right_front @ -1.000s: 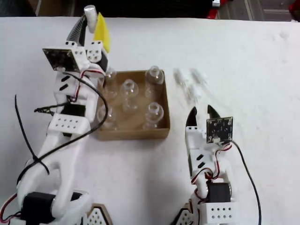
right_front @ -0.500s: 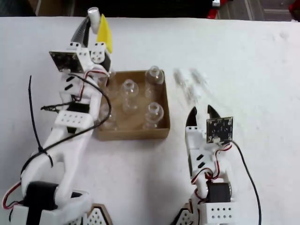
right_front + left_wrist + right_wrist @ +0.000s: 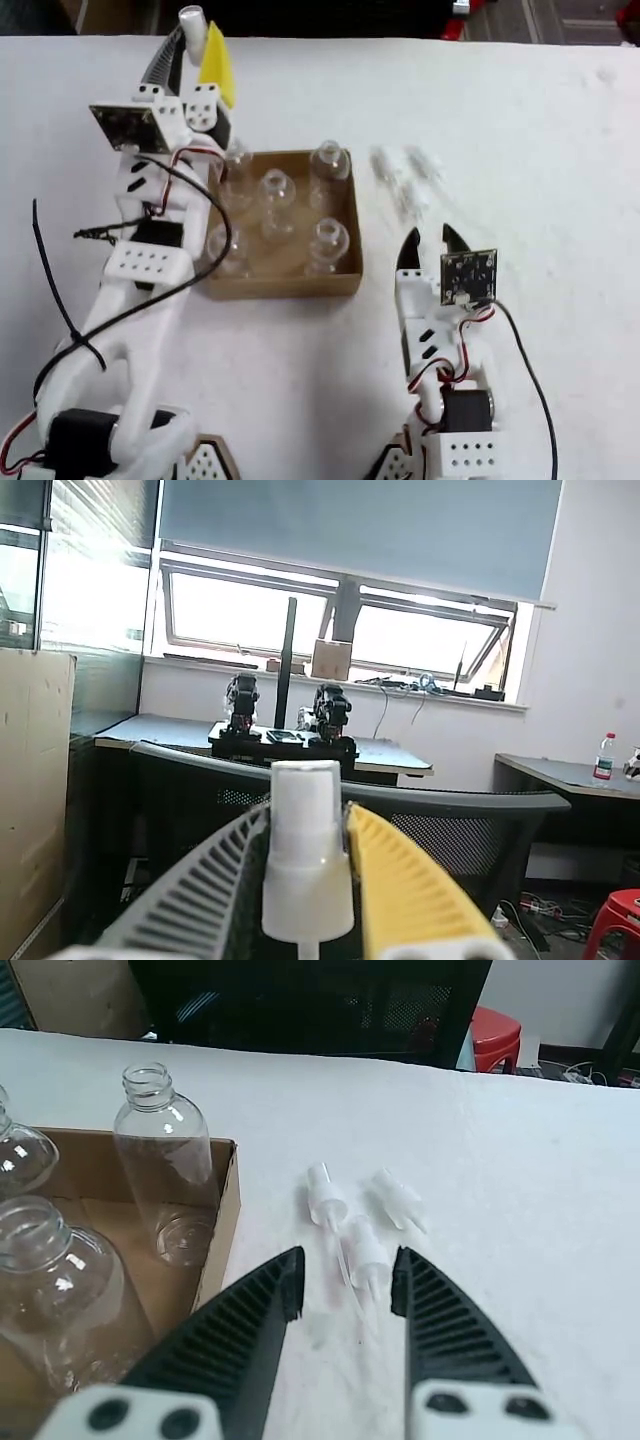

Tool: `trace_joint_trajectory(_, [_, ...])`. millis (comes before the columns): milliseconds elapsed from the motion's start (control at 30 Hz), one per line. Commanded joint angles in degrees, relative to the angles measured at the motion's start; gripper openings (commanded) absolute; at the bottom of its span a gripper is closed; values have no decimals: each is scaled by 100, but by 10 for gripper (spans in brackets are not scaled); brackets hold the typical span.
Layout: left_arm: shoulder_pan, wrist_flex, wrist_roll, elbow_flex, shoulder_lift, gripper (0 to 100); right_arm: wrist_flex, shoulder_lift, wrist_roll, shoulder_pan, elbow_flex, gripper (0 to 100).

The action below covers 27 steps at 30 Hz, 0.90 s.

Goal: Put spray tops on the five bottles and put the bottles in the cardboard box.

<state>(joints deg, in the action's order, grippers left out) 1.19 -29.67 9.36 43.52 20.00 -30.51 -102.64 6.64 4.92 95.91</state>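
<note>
High view puts the cardboard box (image 3: 285, 284) a little left of centre on the white desk (image 3: 540, 130). I count five clear bottles (image 3: 275, 192) standing upright inside it, every neck bare. One of them sits at the box's upper left corner, partly hidden behind the left arm.

That arm runs up the left side of the frame. The left fingers (image 3: 217, 70) end at the upper left, past the box and near the desk's far edge. They are clamped on a white spray top (image 3: 192, 18). In the left wrist view I see the spray top (image 3: 305, 850) pinched upright between the grey and the yellow of the left fingers (image 3: 400, 890), its head standing clear above their tips.

The right fingers (image 3: 408, 250) sit right of the box's lower right corner, spread apart and grasping nothing. The loose spray tops (image 3: 405, 180) lie on the desk right of the box, higher in the frame than those fingers.

In the right wrist view the right fingers (image 3: 235, 1345) frame three loose spray tops (image 3: 362, 1250) clustered on the desk beyond their tips, apart from the box (image 3: 222, 1230). An uncapped bottle (image 3: 165, 1160) stands just inside that wall.
</note>
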Motion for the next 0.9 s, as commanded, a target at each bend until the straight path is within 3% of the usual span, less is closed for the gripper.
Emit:
trace_joint_trajectory(0, [57, 18, 26, -334, 259, 21, 127, -22, 70, -57, 26, 127])
trace_joint_trajectory(667, [57, -35, 26, -343, -488, 21, 127, -22, 70, -57, 26, 127])
trace_joint_trajectory(867, [66, -1732, 18, 589, -497, 21, 127, -22, 70, -57, 26, 127])
